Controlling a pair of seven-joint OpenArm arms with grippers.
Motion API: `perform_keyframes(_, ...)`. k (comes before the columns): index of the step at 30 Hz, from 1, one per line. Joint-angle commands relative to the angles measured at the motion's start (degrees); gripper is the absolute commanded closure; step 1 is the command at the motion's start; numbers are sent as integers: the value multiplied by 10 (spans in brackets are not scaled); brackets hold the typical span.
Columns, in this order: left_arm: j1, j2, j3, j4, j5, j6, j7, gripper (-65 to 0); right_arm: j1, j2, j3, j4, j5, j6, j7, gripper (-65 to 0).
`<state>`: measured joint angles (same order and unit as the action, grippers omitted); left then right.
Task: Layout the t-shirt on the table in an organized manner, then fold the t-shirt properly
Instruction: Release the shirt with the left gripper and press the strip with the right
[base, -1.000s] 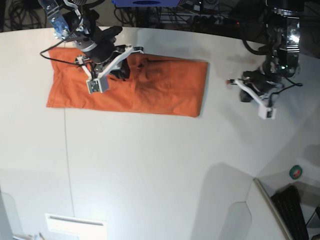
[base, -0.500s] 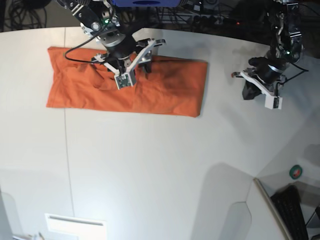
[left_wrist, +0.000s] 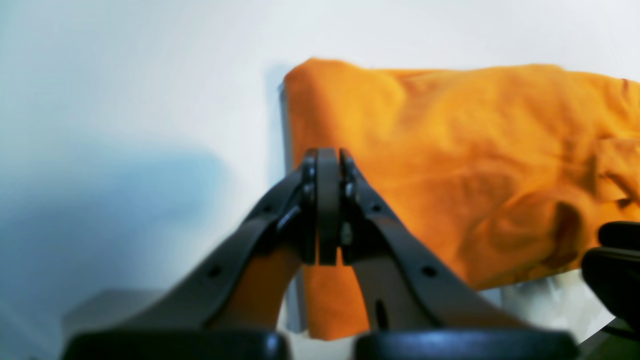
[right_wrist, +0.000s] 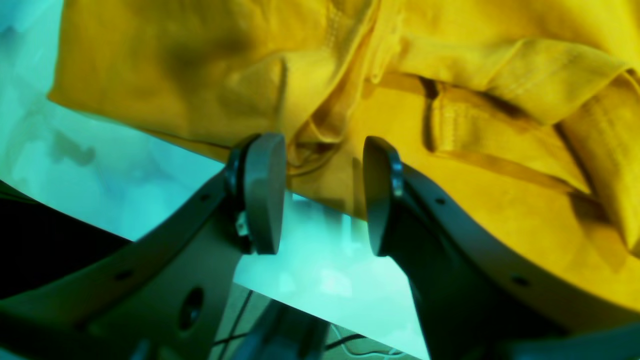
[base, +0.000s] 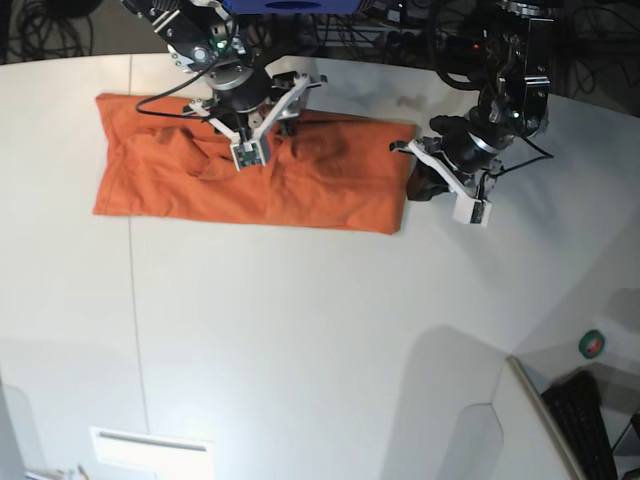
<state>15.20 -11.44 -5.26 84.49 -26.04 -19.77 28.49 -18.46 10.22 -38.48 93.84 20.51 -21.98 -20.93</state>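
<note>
The orange t-shirt (base: 300, 185) lies folded into a long band across the far part of the white table (base: 300, 330). My right gripper (base: 283, 120) hovers over the band's far edge near its middle. In the right wrist view, its jaws (right_wrist: 322, 195) stand open above the t-shirt's (right_wrist: 475, 200) hem and a folded sleeve, with nothing between them. My left gripper (base: 420, 178) is at the band's right end. The left wrist view shows it (left_wrist: 327, 200) shut, pads pressed together with no cloth visibly between them, just in front of the t-shirt's (left_wrist: 450, 165) edge.
A thin dark seam (base: 135, 300) runs down the table's left side. At the lower right corner a green tape roll (base: 592, 344) and a black keyboard (base: 590, 420) lie off the tabletop. A white panel (base: 150, 445) sits at the near edge. Cables crowd the far edge.
My left arm has swung left from the bare table to the shirt's right end, still shut. My right gripper moved from the shirt's left part to its far middle edge and opened wider.
</note>
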Motion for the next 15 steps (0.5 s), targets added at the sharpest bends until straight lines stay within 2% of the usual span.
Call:
perform_keyframes(1,-7,-4,-1,-3,-6,-3,-10,0,2,-6,-1,8,-2,2,13,-251)
perform_keyframes(11,-20,-6,15,-51,-6,-3,-11,0,32,-17,4,-50,-3,2,14,-240)
perform_keyframes(13,-21,-6,15,-52,-3,-3,-11,0,34,-16,4,-52,-3,2,14,-188)
perform_keyframes(15,-21,-5,15,-52,23,-3,-11,0,34,-16,4,-52,-3,2,14,-57)
